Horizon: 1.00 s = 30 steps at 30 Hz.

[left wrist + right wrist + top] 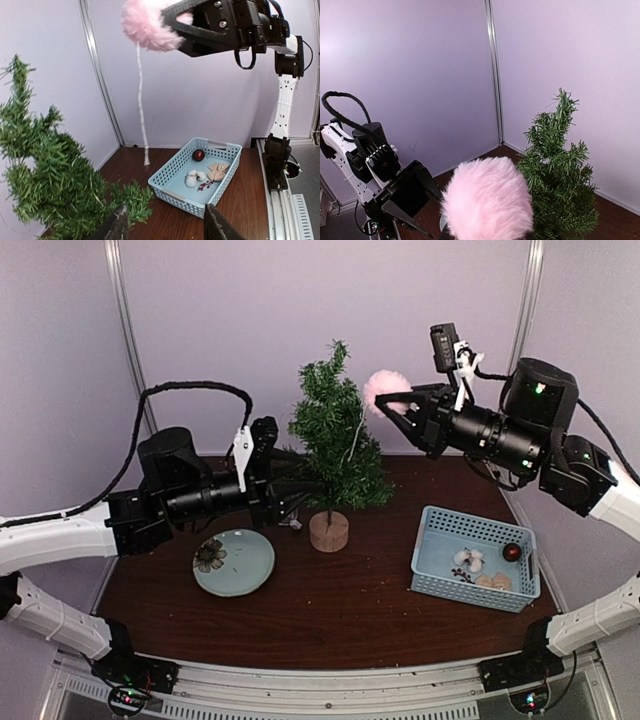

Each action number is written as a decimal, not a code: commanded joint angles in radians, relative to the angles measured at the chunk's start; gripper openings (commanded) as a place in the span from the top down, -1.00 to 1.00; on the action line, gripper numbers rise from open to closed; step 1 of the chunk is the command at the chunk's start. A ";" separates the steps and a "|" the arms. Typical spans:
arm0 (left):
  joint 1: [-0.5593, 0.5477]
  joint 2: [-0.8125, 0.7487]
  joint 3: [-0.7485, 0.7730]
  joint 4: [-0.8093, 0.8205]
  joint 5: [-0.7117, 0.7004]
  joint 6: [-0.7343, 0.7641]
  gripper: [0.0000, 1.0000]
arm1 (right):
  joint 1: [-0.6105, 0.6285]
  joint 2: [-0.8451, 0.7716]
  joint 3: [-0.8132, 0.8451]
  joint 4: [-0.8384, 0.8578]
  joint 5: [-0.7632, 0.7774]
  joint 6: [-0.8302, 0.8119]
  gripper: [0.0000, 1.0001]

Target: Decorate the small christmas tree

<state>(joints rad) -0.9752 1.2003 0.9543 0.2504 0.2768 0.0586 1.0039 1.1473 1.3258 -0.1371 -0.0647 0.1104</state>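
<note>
Pointing up, upright small christmas tree (pixel 335 445)

Bright even light, soft shadows (faint purple cast)

The left arm (pixel 190 495) reaches forward and inward with its forearm nearly level. The left gripper (pixel 167 227) has its jaws parted, with nothing between them. The right arm (pixel 500 435) is raised higher, elbow out to the right and forearm pointing inward across the left arm's line. The right gripper (pixel 388 406) is clamped on a pink pompom (pixel 378 387), carried high.
</note>
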 commanded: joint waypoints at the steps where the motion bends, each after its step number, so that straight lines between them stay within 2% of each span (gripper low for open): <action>1: -0.061 0.056 0.039 0.221 -0.045 0.027 -0.01 | 0.006 -0.018 0.080 -0.026 -0.044 -0.022 1.00; 5: -0.083 0.121 0.033 0.407 -0.112 -0.018 0.04 | 0.006 -0.004 0.123 -0.028 -0.049 -0.024 1.00; 14: -0.126 0.270 0.086 0.650 -0.196 -0.019 0.18 | 0.006 0.005 0.168 -0.018 -0.050 -0.004 1.00; 22: -0.129 0.346 0.133 0.723 -0.227 -0.040 0.33 | 0.010 0.014 0.178 -0.006 -0.050 0.010 1.00; 30: -0.128 0.382 0.158 0.754 -0.199 -0.055 0.44 | 0.024 0.015 0.178 -0.004 -0.034 0.011 1.00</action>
<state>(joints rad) -1.1000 1.5684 1.0744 0.9302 0.0669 0.0185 1.0153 1.1595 1.4750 -0.1604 -0.0986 0.1120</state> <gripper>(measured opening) 0.286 0.180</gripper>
